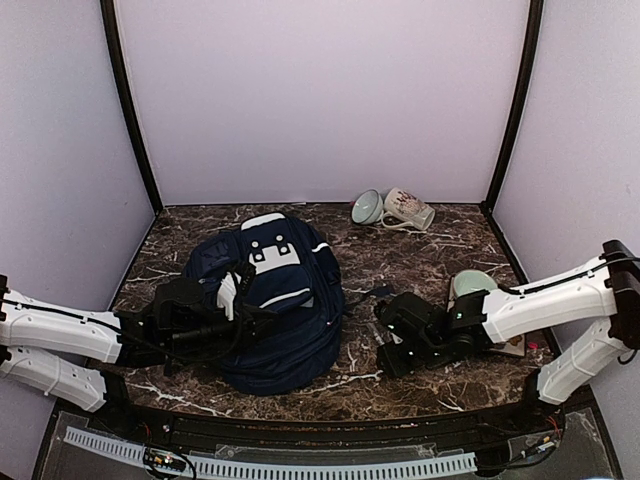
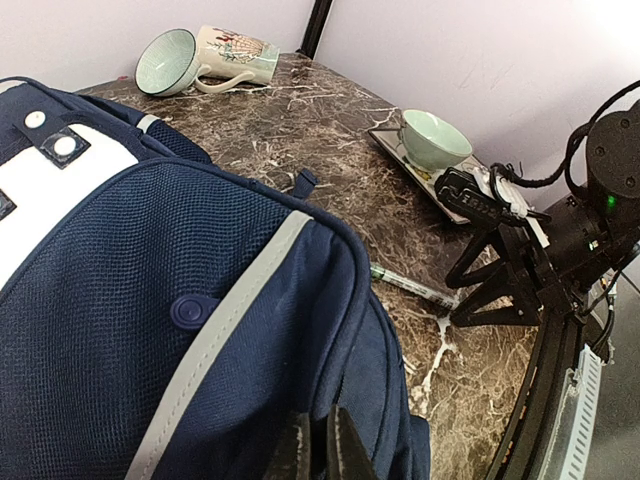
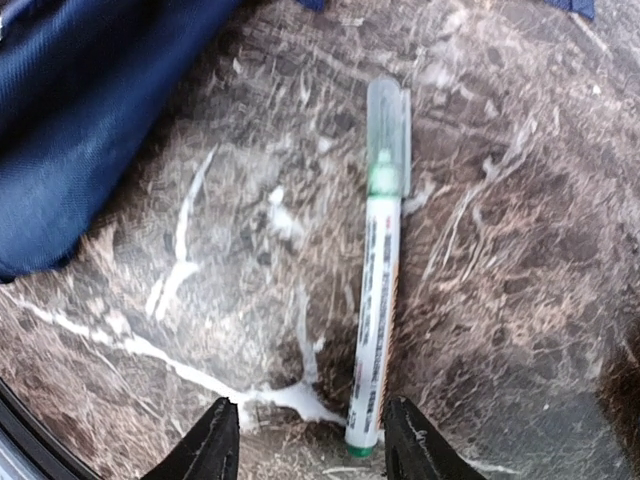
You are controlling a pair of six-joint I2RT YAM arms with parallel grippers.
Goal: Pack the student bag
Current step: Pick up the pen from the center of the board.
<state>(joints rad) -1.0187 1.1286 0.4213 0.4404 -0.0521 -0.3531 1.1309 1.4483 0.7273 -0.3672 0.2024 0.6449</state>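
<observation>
The student bag (image 1: pixel 275 300), navy blue with white stripe trim and a white patch, lies flat left of the table's centre. It fills the left of the left wrist view (image 2: pixel 150 300). My left gripper (image 1: pixel 238 322) rests on the bag's near side. Its fingers (image 2: pixel 320 452) are closed on a fold of the bag's fabric. A white marker pen with a green clear cap (image 3: pixel 380 270) lies on the marble just right of the bag, also seen in the left wrist view (image 2: pixel 412 287). My right gripper (image 3: pixel 312 442) is open low over the pen's near end, which lies between the fingers, closer to the right one.
A patterned mug (image 1: pixel 410 209) and a pale green bowl (image 1: pixel 366 207) lie on their sides at the back. Another green bowl (image 1: pixel 470 284) sits on a tray (image 1: pixel 512 348) at the right edge. Purple walls enclose the marble table (image 1: pixel 400 250).
</observation>
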